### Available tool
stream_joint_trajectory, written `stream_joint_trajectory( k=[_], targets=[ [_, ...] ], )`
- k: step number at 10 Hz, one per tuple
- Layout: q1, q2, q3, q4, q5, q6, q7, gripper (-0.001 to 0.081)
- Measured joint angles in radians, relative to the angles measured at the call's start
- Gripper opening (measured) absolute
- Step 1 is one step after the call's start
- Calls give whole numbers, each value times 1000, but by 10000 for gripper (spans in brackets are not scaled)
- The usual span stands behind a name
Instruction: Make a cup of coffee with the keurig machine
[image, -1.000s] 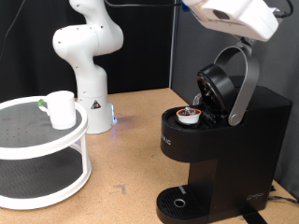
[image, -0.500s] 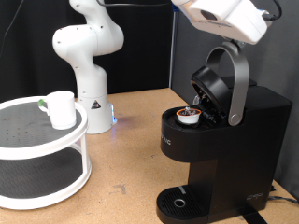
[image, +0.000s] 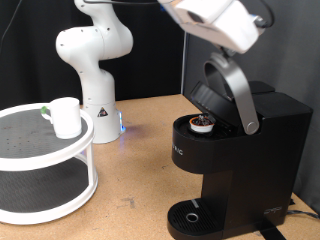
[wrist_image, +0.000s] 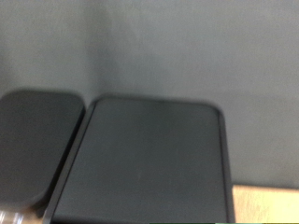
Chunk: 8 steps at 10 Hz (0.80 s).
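Black keurig (image: 250, 140) lid stands raised, pod (image: 203, 123) seated; gripper (image: 212, 18) directly above handle (image: 232, 92), finger state indeterminable.

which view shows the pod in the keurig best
The exterior view. There the pod sits in the open chamber of the keurig machine, brown top visible, under the raised handle. The wrist view shows only flat dark panels, probably the machine's top, and no pod. The gripper's fingers do not show in either view.
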Motion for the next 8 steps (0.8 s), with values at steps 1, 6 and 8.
stream_joint_trajectory(
  k=[1, 6, 8],
  targets=[
    [-8, 1, -7, -6, -25, -4, 0, 0],
    [-23, 19, -13, -62, -119, 46, -1, 0],
    [-32, 31, -23, -89, -135, 70, -27, 0]
  ],
)
